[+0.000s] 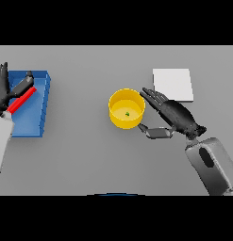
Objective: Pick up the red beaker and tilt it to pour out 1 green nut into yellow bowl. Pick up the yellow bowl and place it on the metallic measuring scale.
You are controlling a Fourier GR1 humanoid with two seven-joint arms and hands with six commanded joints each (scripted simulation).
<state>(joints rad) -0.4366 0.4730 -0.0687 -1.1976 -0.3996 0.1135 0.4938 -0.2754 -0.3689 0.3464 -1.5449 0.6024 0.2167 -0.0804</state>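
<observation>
The yellow bowl [113,107] stands in the middle of the table with one green nut [127,113] inside it. My right hand [177,116] is just to the right of the bowl, fingers straight and pointing along its rim, thumb reaching toward its lower right side; it is open. The metallic scale [173,84], a pale square plate, lies behind that hand. At the far left the red beaker [22,100] lies slanted over the blue tray [35,113]. My left hand [2,89] is beside it with straight fingers and a spread thumb.
The blue tray sits at the table's left edge, with its raised wall facing the bowl. A wide stretch of grey table separates the tray from the bowl.
</observation>
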